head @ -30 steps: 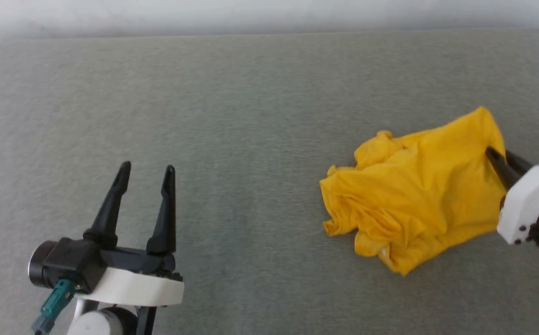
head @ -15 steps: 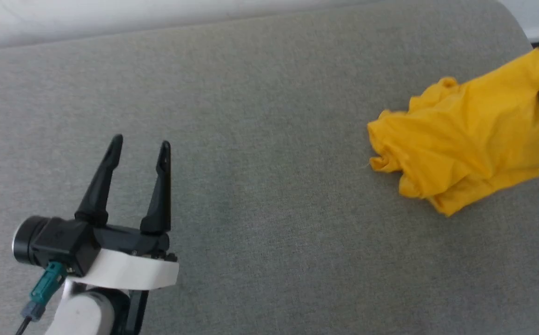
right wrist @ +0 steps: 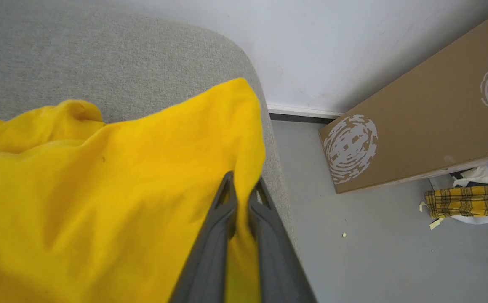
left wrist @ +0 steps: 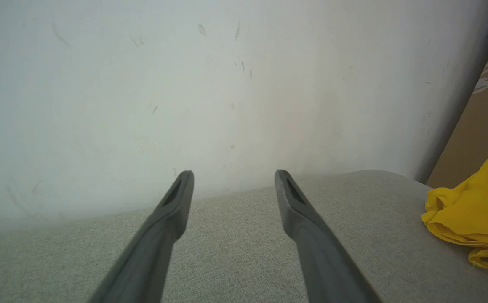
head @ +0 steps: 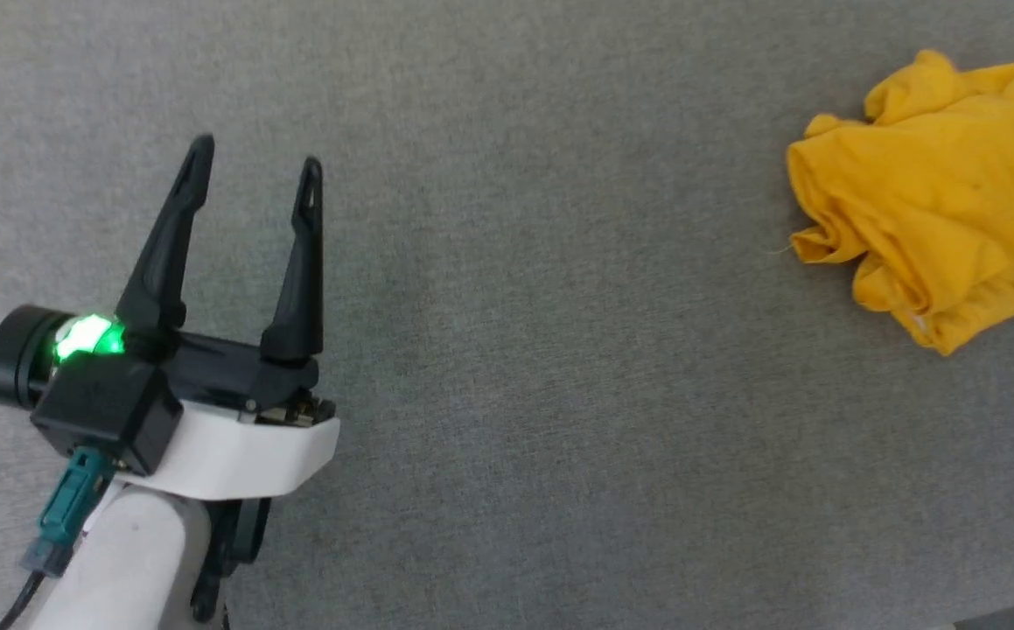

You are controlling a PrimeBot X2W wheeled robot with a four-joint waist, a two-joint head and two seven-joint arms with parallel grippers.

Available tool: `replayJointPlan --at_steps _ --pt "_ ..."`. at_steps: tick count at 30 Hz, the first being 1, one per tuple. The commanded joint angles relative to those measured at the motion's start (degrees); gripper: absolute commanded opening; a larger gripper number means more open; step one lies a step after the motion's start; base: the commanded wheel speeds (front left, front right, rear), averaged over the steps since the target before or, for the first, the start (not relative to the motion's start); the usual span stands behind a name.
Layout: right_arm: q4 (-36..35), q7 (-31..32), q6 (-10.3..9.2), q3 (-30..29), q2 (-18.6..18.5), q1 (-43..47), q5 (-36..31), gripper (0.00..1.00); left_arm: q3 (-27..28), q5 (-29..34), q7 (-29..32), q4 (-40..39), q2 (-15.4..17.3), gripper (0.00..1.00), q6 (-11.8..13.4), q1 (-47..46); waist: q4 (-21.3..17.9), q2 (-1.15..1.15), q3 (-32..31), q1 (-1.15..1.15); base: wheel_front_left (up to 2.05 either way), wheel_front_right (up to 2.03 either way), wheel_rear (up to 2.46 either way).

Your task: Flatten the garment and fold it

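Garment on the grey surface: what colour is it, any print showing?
The garment is plain bright yellow, no print showing; clearest in the right wrist view.

The left gripper [head: 256, 153] hovered at the lower left of the head view, its two dark fingers [head: 165, 245] spread wide and pointing up, nothing between them (a green light [head: 82, 337] glowed on the wrist block). Its pale forearm [head: 135, 560] rose from the bottom edge. The right gripper [right wrist: 244, 181] was pinched nearly closed on a fold of the garment [right wrist: 100, 189].
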Motion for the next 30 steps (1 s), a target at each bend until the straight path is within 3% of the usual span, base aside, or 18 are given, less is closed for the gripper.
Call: replayJointPlan --at_steps 1,12,13,14,17,19,30 --pt "0.98 -0.58 -0.08 -0.42 -0.11 -1.17 -0.55 0.00 -0.32 0.93 -0.27 0.00 0.01 1.00 -0.39 -1.17 0.86 0.00 3.96 -0.01 0.00 0.00 0.00" --pt "6.72 -3.27 -0.08 -1.02 -0.53 -2.90 -2.67 0.00 0.44 4.48 -2.34 0.59 0.40 1.00 2.09 -2.41 1.51 0.00 6.83 -0.01 0.00 0.00 0.00" --pt "7.08 -3.39 -0.08 -1.14 -0.60 -3.01 -2.81 0.10 0.58 4.45 -2.50 0.56 0.27 1.00 2.33 -2.38 1.53 0.00 6.93 -0.01 0.00 0.00 0.00" --pt "7.43 -3.42 -0.08 -1.30 -0.61 -3.10 -2.91 0.31 0.67 4.39 -2.65 0.55 0.18 1.00 2.48 -2.32 1.56 0.00 7.00 -0.01 0.00 0.00 0.00" --pt "8.12 -3.34 -0.08 -1.60 -0.50 -3.23 -3.19 0.45 0.85 4.18 -3.09 0.63 -0.05 1.00 2.78 -2.11 1.62 0.00 6.97 -0.01 0.00 0.00 0.00" --pt "8.44 -3.47 -0.08 -1.80 -0.47 -3.31 -3.43 1.00 0.92 4.04 -3.35 0.78 -0.17 1.00 2.92 -1.93 1.67 0.00 6.68 -0.01 0.00 0.00 0.00" --pt "8.01 -6.45 -0.08 -5.07 1.42 -1.37 -4.55 1.00 1.21 2.21 -4.57 2.77 -1.20 1.00 3.41 0.68 2.67 0.00 -0.09 -0.01 0.00 0.00 0.00"
